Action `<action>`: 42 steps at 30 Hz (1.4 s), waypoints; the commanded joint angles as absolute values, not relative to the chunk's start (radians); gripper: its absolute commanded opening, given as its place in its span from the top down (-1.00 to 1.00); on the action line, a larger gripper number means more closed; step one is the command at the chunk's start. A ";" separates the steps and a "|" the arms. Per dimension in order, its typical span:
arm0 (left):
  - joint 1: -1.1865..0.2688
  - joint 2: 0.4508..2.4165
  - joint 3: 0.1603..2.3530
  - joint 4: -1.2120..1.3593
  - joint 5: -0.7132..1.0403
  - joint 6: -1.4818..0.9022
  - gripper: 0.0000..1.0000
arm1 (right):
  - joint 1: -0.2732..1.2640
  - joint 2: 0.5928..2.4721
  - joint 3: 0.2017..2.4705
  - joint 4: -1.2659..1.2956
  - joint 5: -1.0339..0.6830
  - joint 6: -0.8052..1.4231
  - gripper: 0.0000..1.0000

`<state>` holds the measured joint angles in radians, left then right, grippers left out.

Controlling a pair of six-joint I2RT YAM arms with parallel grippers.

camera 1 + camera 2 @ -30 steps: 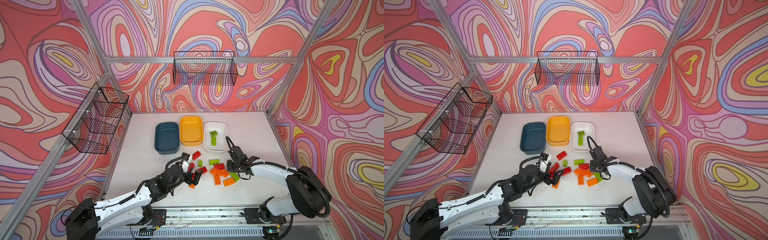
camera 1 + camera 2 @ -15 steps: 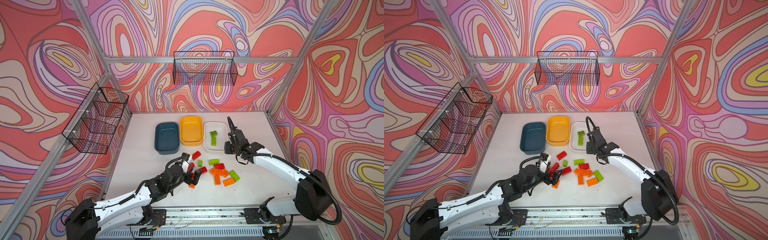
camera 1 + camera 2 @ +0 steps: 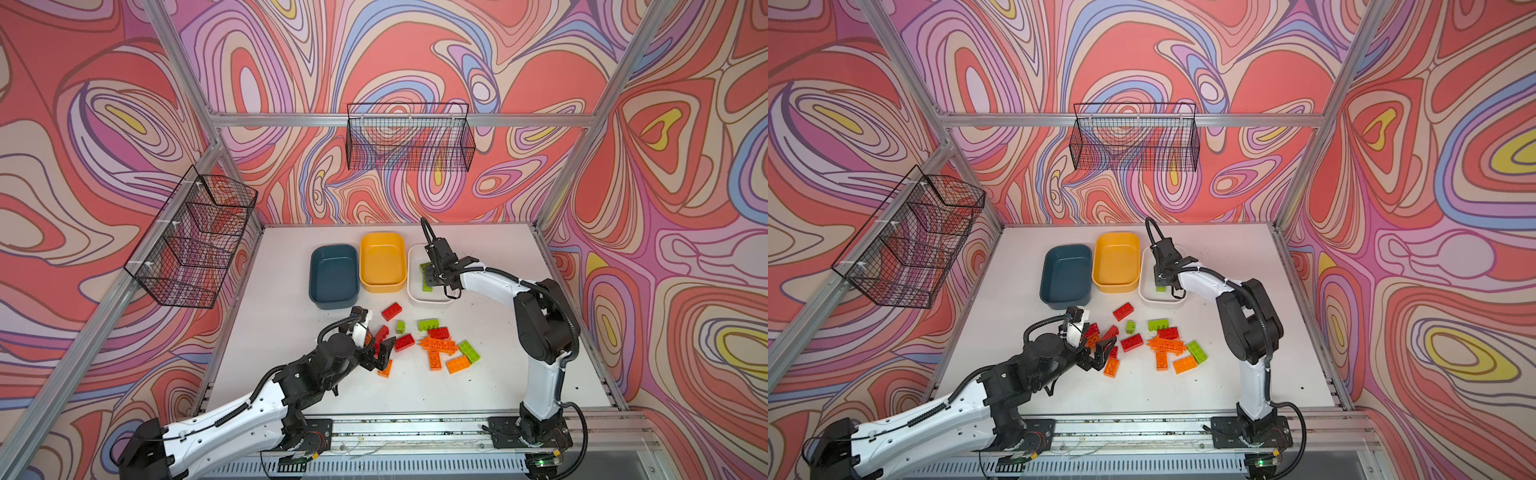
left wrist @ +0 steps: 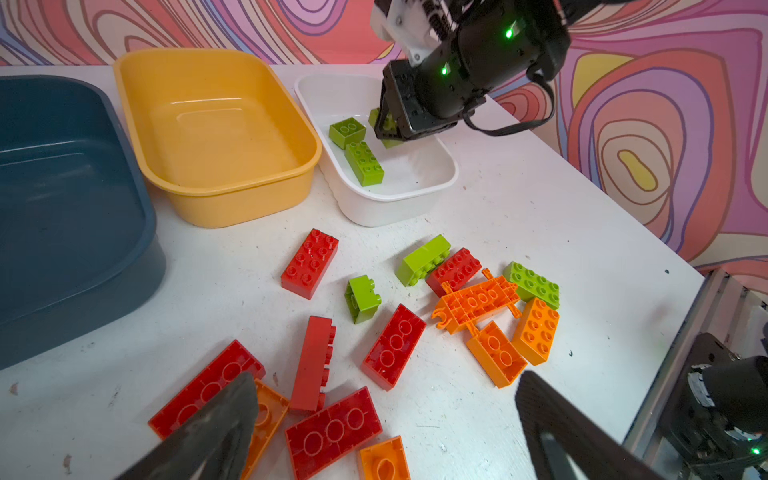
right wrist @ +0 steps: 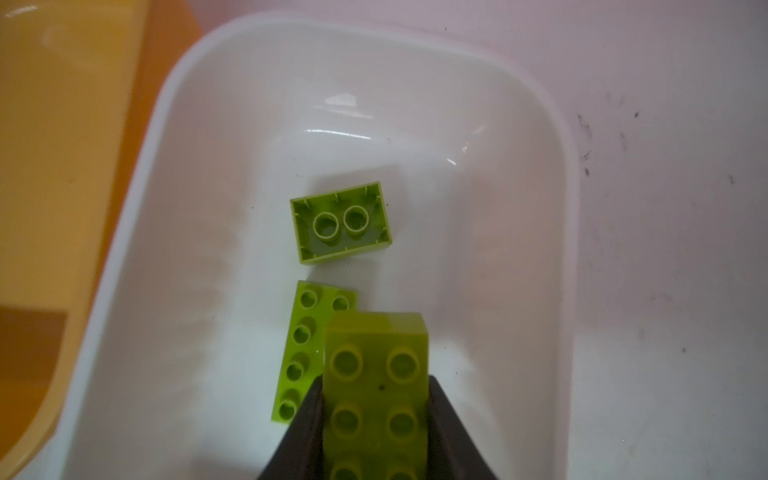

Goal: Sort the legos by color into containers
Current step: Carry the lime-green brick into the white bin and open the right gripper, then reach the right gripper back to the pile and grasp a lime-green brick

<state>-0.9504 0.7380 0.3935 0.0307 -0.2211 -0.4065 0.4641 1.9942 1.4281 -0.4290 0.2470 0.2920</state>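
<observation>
Trays (image 3: 332, 274) number three; the white tray (image 4: 390, 208) holds two green bricks (image 5: 340, 222), and the right gripper (image 5: 376, 380) clamps a third green brick (image 5: 376, 332). Left gripper (image 4: 384, 376) gapes wide.

Left end effector (image 4: 386, 382) wide, right (image 5: 376, 384) clamped

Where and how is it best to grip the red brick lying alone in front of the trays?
Grip the red brick by its two long sides, near mid-length, coming straight down. It lies flat, studs up, with bare table all around, so the jaws should fit across its narrow width.
</observation>
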 commanded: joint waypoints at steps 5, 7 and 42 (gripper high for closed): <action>-0.956 0.691 0.385 -0.054 -0.317 -0.372 -0.99 | 0.448 1.978 1.475 -0.403 0.164 0.246 -0.38; -0.956 0.703 0.390 -0.038 -0.314 -0.365 -1.00 | 0.448 1.929 1.456 -0.412 0.169 0.246 -0.47; -0.956 0.739 0.362 0.010 -0.184 -0.483 -1.00 | 0.693 1.495 0.805 -0.244 0.141 0.521 -0.61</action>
<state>-0.9504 0.7589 0.3859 0.0723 -0.1589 -0.4541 0.6865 1.4631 0.7658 -0.2890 0.1329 0.5217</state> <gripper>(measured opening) 0.998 0.810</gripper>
